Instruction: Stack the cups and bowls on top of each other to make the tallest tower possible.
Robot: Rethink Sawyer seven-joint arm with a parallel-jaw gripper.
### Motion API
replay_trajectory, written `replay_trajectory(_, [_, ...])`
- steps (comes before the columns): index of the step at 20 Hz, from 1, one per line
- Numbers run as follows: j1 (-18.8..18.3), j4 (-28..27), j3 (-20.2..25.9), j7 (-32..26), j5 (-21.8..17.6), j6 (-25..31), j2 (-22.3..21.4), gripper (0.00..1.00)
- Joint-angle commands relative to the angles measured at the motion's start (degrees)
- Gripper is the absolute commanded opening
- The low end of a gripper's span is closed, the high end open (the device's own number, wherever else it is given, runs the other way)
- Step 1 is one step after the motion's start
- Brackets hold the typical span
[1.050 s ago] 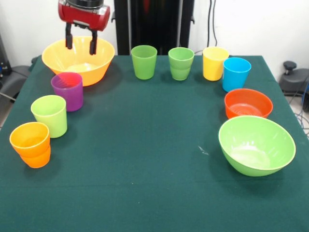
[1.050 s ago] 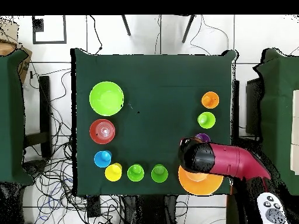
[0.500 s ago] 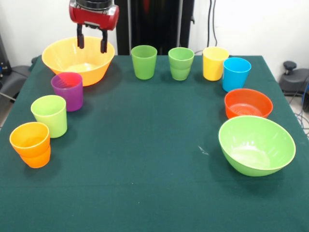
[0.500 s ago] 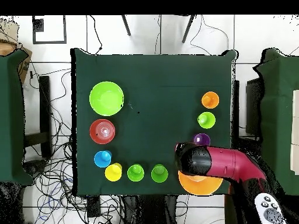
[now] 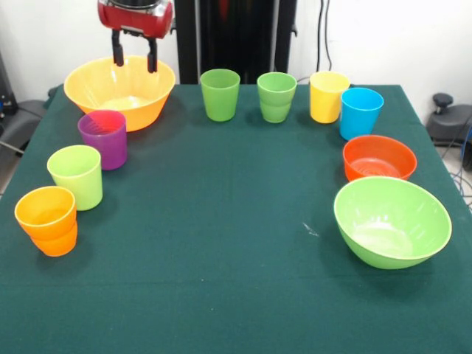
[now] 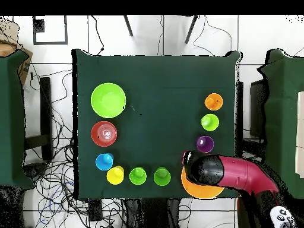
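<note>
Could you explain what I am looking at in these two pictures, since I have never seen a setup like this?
This is a robot arm, red and black, with a two-fingered gripper at its tip. One picture is taken from across the table, the other from straight above it. The gripper is open and holds nothing; it hangs over the large orange bowl. On the green cloth stand cups: purple, lime, orange, two green ones, yellow and blue. The orange one and one green one have stepped sides. There are also a red-orange bowl and a large lime-green bowl. The job is stacking these into a tower.
</note>
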Motion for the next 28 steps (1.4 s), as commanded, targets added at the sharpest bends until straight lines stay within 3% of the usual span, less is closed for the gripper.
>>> replay_trajectory(1, [-1.35,4.3,6.24,-10.57,-5.74,2.54,1.29,1.0])
replay_trajectory(8, [-2.17,5.43,6.9,-9.12,-6.97,1.68,1.06,1.0])
replay_trajectory(18, [2.49,5.06,3.75,-1.01,-11.34,-3.68,4.95,1.0])
replay_trajectory(24, [-0.36,5.73,5.14,-3.29,-11.1,-3.34,4.91,1.0])
replay_trajectory(28, [0.55,4.21,3.69,-0.51,-13.48,-6.93,8.99,1.0])
